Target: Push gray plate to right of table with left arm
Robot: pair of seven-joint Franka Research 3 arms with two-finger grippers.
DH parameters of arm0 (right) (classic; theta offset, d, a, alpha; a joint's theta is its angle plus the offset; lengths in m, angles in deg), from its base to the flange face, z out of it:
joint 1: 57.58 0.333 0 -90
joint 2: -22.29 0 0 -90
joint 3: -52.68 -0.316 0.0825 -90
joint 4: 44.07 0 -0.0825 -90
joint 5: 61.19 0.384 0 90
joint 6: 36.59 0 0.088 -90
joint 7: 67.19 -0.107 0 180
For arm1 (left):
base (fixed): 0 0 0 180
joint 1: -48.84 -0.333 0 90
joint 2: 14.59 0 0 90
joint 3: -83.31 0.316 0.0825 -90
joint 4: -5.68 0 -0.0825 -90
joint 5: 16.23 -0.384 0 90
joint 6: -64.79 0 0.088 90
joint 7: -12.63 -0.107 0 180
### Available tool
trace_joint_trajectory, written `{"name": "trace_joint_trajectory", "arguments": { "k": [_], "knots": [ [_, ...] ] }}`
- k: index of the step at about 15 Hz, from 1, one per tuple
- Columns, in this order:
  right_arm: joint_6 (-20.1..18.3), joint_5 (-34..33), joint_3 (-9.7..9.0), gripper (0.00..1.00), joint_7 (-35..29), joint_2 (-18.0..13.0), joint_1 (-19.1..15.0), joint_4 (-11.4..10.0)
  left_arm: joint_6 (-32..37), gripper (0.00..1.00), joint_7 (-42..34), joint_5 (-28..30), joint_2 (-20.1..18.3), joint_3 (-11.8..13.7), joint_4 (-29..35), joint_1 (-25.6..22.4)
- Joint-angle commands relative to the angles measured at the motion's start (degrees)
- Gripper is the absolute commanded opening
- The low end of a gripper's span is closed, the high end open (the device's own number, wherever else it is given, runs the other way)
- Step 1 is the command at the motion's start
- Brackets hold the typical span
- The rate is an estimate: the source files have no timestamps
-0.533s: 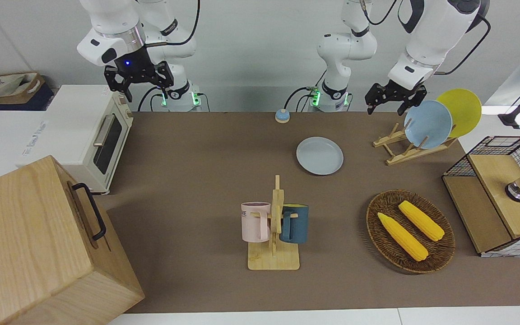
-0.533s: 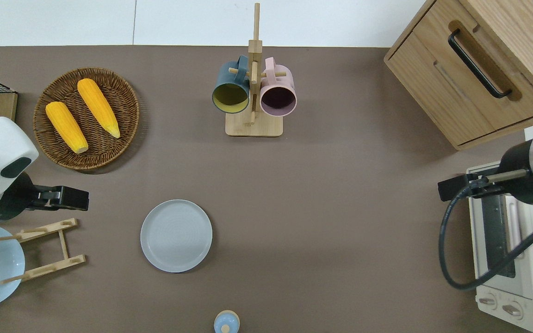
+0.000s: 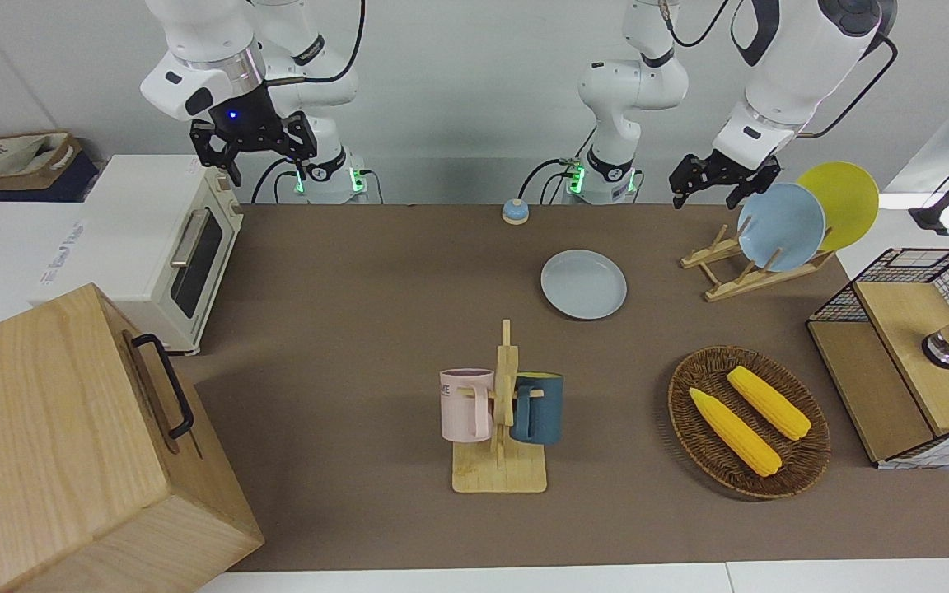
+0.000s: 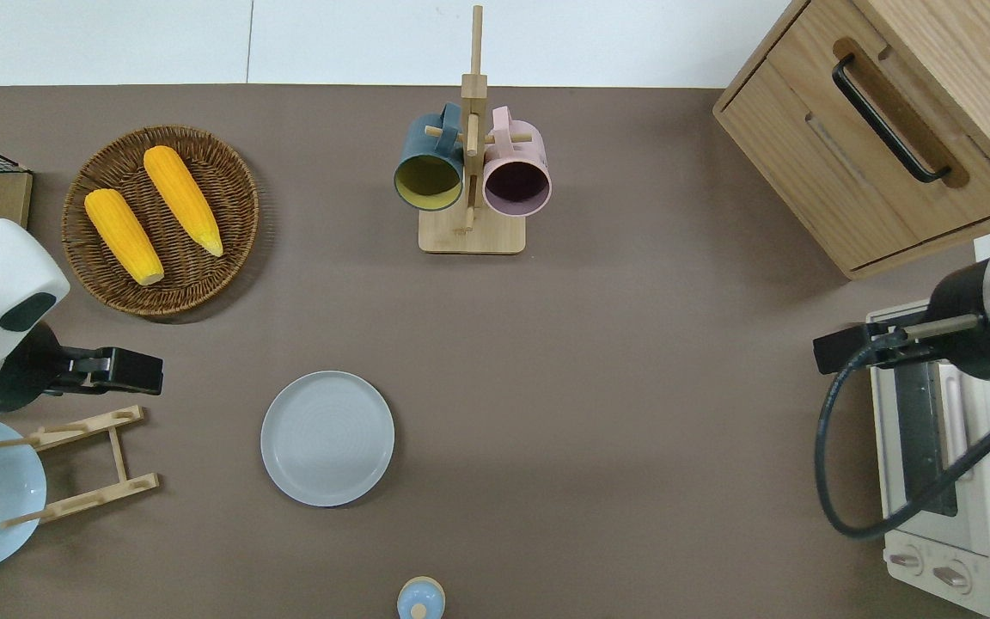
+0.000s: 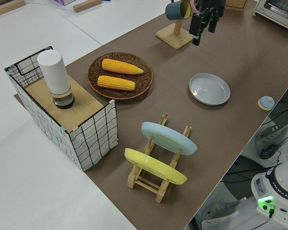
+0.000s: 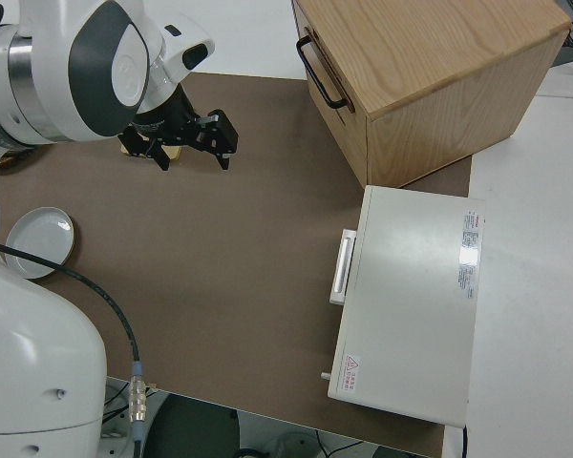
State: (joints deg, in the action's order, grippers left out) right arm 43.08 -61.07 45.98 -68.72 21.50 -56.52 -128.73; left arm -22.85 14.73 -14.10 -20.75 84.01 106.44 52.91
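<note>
Approach step: left gripper [image 4: 130,370] aloft beside the gray plate [image 4: 327,438], fingers open, nothing held. Next: descend, contact rim, shove. Right arm parked.

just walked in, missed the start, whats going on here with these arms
Nothing is being handled yet. The gray plate lies flat on the table, untouched, between the wooden plate rack and the middle of the table. The left gripper hangs in the air with its fingers open, over bare table between the rack and the basket of corn, not touching the plate. The right arm is parked.
</note>
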Motion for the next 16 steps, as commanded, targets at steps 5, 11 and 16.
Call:
{"name": "trace_joint_trajectory", "arguments": {
  "k": [5, 11, 16],
  "knots": [
    [-0.83, 0.59, -0.77, 0.983, -0.05, -0.17, -1.15, 0.46, -1.3, 1.0, 1.51, 0.68, -1.83, 0.35, 3.74, 0.23],
    [-0.83, 0.59, -0.86, 0.983, -0.05, -0.17, -1.15, 0.46, -14.81, 1.0, 4.4, 0.77, -9.11, 0.44, 19.09, 0.32],
    [-0.83, 0.59, -0.86, 0.983, -0.14, -0.17, -1.15, 0.46, -20.71, 1.0, 4.41, 0.77, -9.92, 0.26, 26.05, 0.5]
  ]
}}
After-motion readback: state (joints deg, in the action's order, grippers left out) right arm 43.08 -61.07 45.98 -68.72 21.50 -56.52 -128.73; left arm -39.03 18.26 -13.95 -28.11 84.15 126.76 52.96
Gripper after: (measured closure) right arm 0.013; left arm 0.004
